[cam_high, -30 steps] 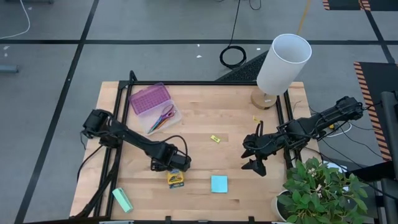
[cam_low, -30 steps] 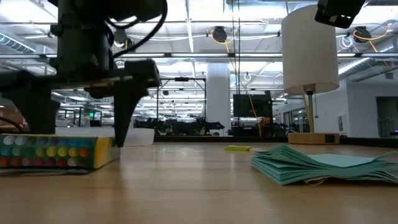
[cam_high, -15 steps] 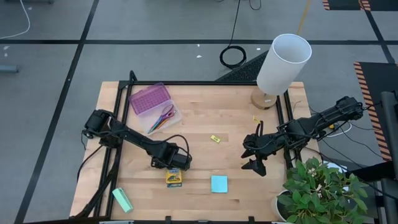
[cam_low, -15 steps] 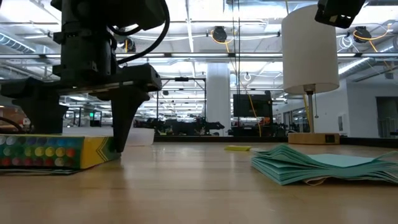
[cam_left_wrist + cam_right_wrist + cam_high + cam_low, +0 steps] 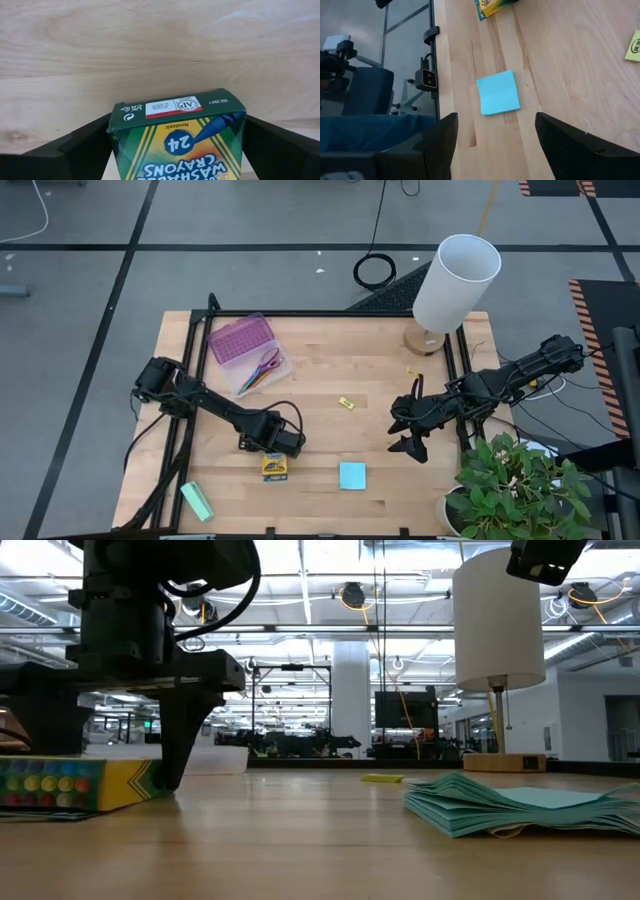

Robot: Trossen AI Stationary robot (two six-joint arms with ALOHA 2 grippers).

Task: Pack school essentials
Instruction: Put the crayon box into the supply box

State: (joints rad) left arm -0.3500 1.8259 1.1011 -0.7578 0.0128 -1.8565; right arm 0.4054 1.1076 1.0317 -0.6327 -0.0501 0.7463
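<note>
The crayon box (image 5: 276,467) lies flat on the bench (image 5: 360,380) in the lower middle of the high view, left of centre, and the left pincer (image 5: 277,455) is down over it with its fingers (image 5: 85,140) spread, one on each long side of the box as the left wrist view shows; whether they touch the cardboard yet I cannot tell. The step in hand looks like the grasp of this box, and to do it well the fingers should close squarely on the two long sides, low enough to catch the body of the box and not just its top edge, and gently, since a thin cardboard carton is likely to buckle or twist under a hard squeeze. A lift straight up before any sideways travel would probably keep it from dragging on the wood. Just to the right in the high view lies the cyan sticky-note pad (image 5: 352,475), apart from the box. Toward the upper left sit the purple case (image 5: 240,338) and inside it the scissors (image 5: 266,364) with the pens. The right pincer (image 5: 412,442) waits at the right of the bench, its fingers spread and holding nothing, near the lamp (image 5: 455,280).
</note>
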